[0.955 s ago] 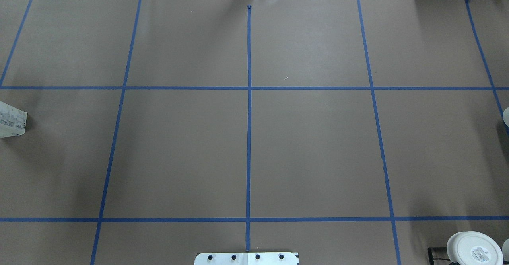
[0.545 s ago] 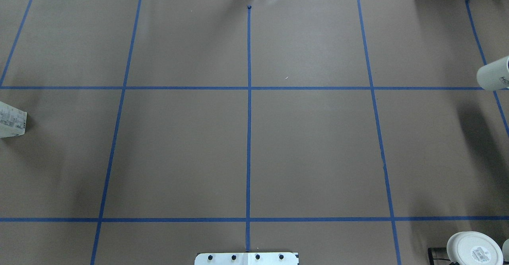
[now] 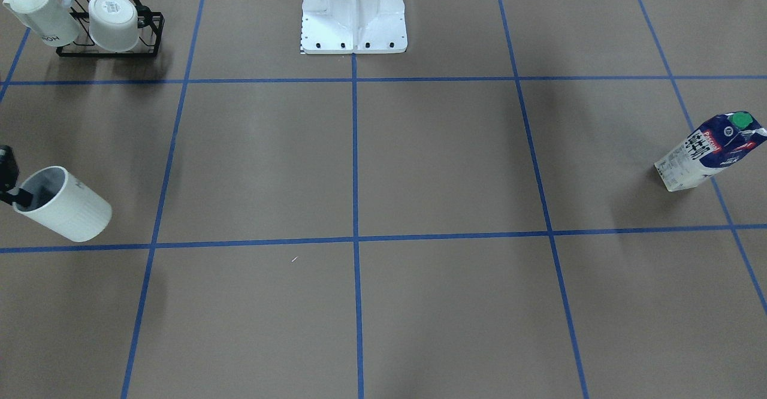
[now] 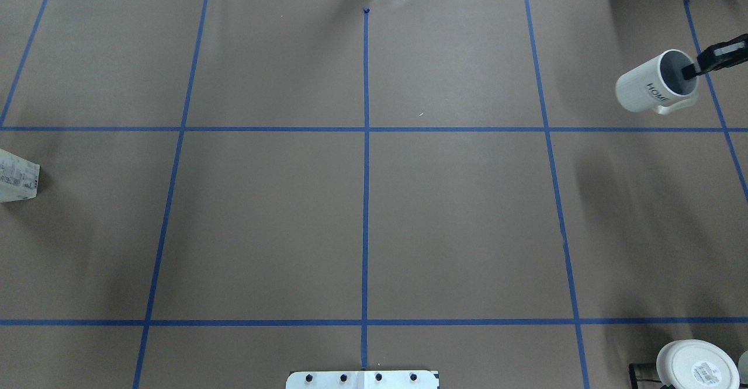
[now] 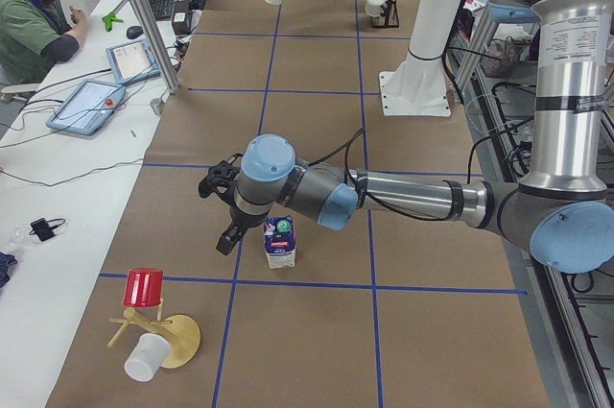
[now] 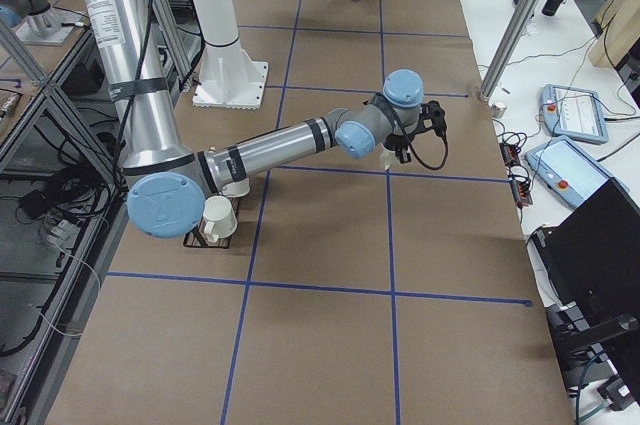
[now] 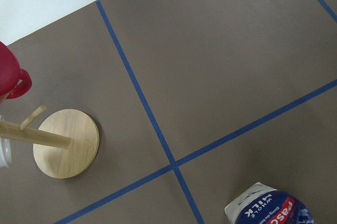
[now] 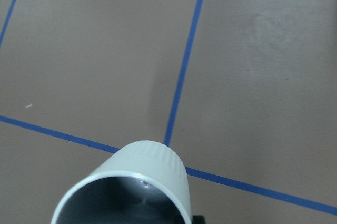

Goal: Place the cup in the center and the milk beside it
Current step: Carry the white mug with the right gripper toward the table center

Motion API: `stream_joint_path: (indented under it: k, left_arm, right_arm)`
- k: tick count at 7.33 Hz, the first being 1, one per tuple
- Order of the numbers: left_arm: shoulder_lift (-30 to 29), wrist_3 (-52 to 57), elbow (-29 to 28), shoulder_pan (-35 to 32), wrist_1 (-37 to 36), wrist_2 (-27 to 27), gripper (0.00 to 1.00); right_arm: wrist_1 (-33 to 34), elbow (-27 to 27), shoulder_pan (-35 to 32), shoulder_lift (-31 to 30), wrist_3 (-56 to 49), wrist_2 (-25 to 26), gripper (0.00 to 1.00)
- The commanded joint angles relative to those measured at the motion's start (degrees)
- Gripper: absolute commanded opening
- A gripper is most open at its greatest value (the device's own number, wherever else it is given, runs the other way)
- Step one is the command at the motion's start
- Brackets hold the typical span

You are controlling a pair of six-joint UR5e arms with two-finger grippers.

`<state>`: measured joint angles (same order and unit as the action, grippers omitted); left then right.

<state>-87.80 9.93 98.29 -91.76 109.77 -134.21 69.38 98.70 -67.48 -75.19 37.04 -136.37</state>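
The right gripper [image 4: 691, 72] clenches the rim of the white cylindrical mug [image 4: 646, 88], tilted in the air well right of the central blue tape line [image 4: 366, 225]. It should turn the mug upright before lowering there. The blue-and-white milk carton [image 3: 707, 150] stands well left of this line. For the left gripper [image 5: 227, 234], I cannot tell the jaws.

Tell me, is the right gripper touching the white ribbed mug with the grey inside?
Touching. The overhead view shows the right gripper with a finger inside the white ribbed mug, holding it tilted off the table.
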Motion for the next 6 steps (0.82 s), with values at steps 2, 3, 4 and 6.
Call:
stream_joint_path:
  k: [2, 3, 4, 6]
  left_arm:
    - [0.00, 0.00, -0.12, 0.00, 0.00, 0.00, 0.99]
    - [0.00, 0.00, -0.20, 0.00, 0.00, 0.00, 0.99]
    - [0.00, 0.00, -0.20, 0.00, 0.00, 0.00, 0.99]
    - [0.00, -0.09, -0.20, 0.00, -0.08, 0.00, 0.99]
  right_arm:
    - [12.80, 1.92, 17.78, 14.24, 21.39, 17.16, 0.00]
    - [21.23, 1.76, 22.95, 19.07, 25.58, 21.72, 0.00]
    - [27.15, 1.15, 27.44, 23.38, 30.41, 25.24, 0.00]
    - [31.77, -1.22, 33.00, 29.47, 40.26, 25.54, 0.00]
